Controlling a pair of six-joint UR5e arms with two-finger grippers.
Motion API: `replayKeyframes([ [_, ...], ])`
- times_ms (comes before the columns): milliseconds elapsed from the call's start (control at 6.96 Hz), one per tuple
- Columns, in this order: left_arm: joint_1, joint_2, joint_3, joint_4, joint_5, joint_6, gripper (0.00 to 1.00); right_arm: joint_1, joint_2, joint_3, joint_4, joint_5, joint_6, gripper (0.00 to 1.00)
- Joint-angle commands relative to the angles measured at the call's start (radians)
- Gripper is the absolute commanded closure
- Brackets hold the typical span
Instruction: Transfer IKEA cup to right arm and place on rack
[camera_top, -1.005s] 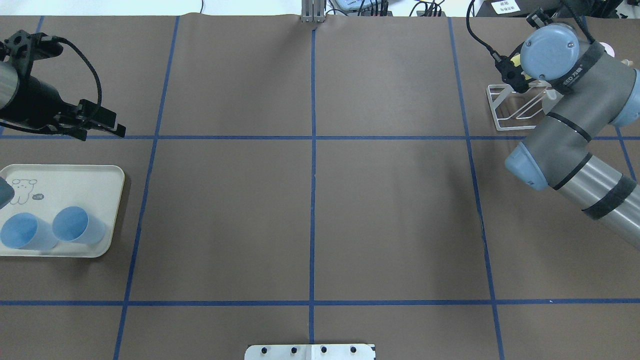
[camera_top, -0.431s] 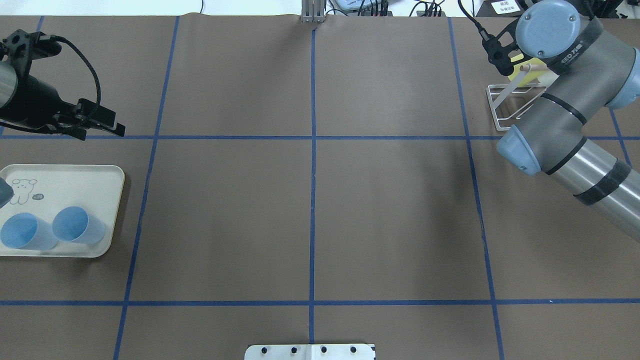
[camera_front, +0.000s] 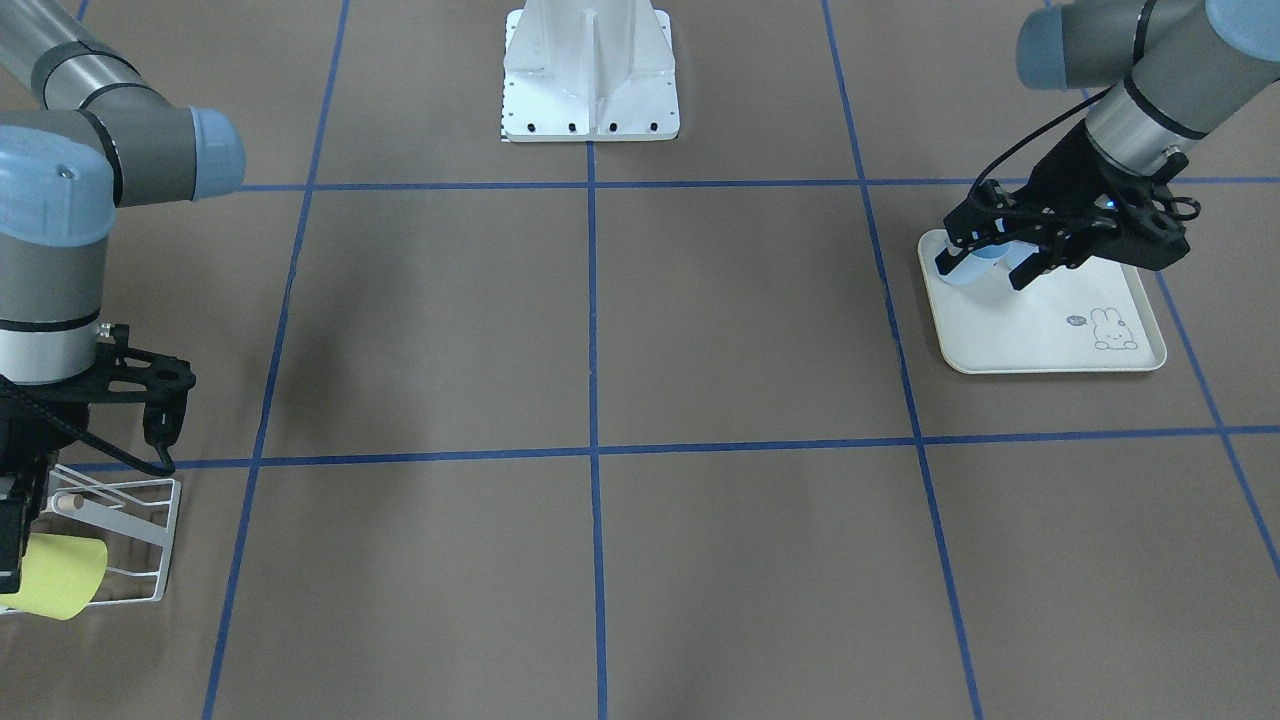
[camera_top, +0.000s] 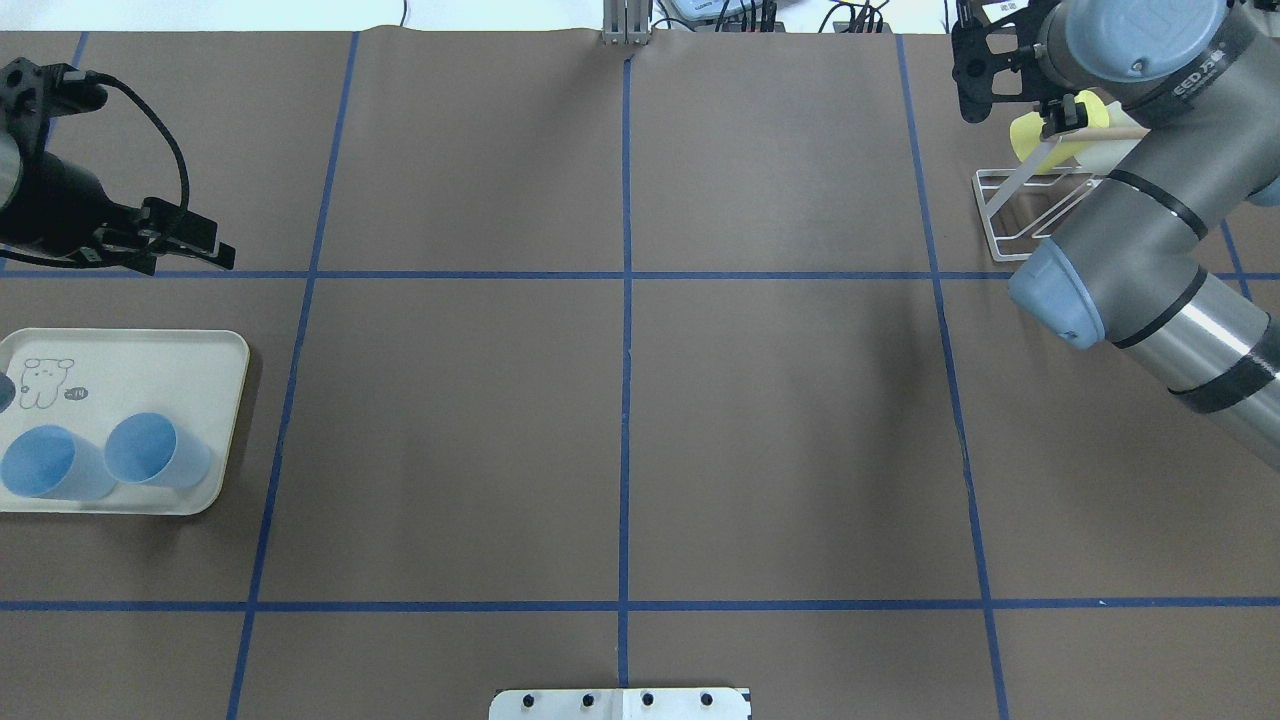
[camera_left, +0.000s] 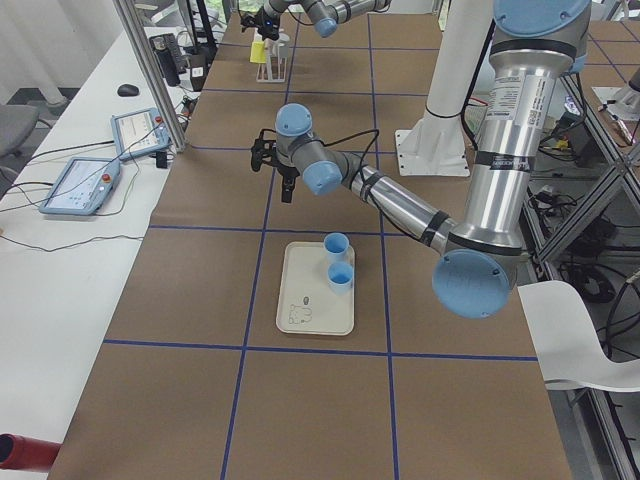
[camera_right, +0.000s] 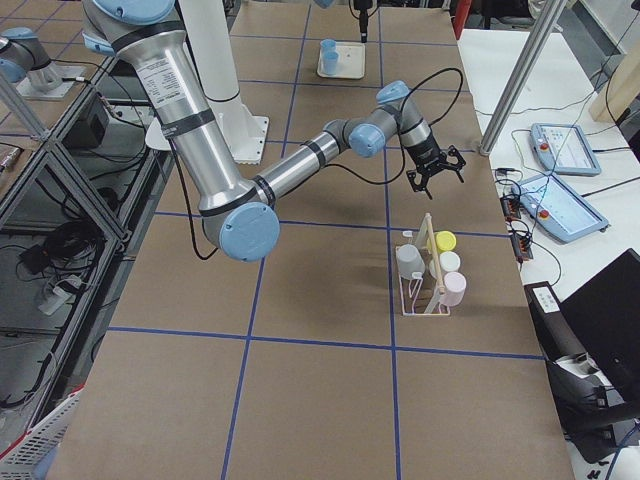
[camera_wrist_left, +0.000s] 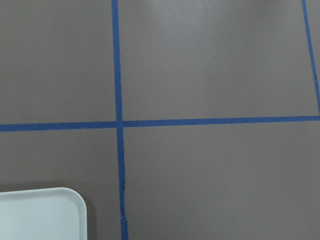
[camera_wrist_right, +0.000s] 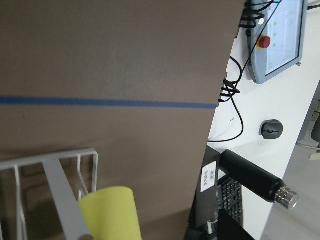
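L gripper (camera_front: 984, 272) is hovering high over the table's (camera_top: 780, 430) left side. Its jaws are standing wide apart w/ nothing gripped. In the front view only the tray's cups are showing through the gap. It isn't touching the tray (camera_top: 150, 360), and its wrist cam is catching just one rounded corner of it.

The cream tray is lying flat at the left edge, w/ the rabbit print at the far end. Two blue cups (camera_top: 152, 452) are standing upright, mouths up, side by side at the near end.

At ctr, the brown table cover is showing only a blue tape grid (camera_top: 625, 400). The white arm pedestal (camera_front: 590, 70) is sitting at the near edge.

On the right, the R arm (camera_top: 1140, 230) is reaching across to the far right corner, where the white wire rack (camera_top: 1014, 180) is standing. R gripper (camera_right: 436, 172) is hanging above the rack and apart from it. Its jaws are wide open.

The yellow cup (camera_top: 1030, 135) is resting tilted on its side on the rack's far side, next to the wooden dowel (camera_top: 1095, 131) and not touching the gripper. A white cup (camera_right: 450, 262) and a pink cup (camera_right: 453, 290) are sitting in the same row to its right. A grey cup (camera_right: 408, 262) is sitting on the rack's near side.
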Motion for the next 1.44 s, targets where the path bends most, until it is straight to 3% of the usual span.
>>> replayKeyframes([
  [0,-0.062,0.085,-0.001,0.000,0.014,0.162,0.00,-0.002,-0.059,0.144,0.010,0.174,0.484,0.00],
  [144,-0.105,0.142,-0.001,0.001,0.014,0.262,0.00,-0.042,-0.058,0.207,0.013,0.196,0.738,0.00],
  [431,-0.144,0.277,-0.001,-0.015,0.017,0.432,0.00,-0.189,-0.002,0.214,-0.001,0.197,1.051,0.00],
  [718,-0.135,0.407,0.009,-0.167,0.074,0.429,0.00,-0.225,0.048,0.212,-0.025,0.277,1.149,0.00],
  [862,-0.130,0.449,0.011,-0.202,0.074,0.427,0.00,-0.225,0.099,0.212,-0.126,0.343,1.149,0.01],
  [1005,-0.124,0.483,0.011,-0.224,0.072,0.427,0.00,-0.225,0.162,0.213,-0.231,0.352,1.149,0.01],
  [1292,-0.068,0.505,0.017,-0.227,0.074,0.398,0.00,-0.240,0.174,0.220,-0.249,0.348,1.149,0.01],
])
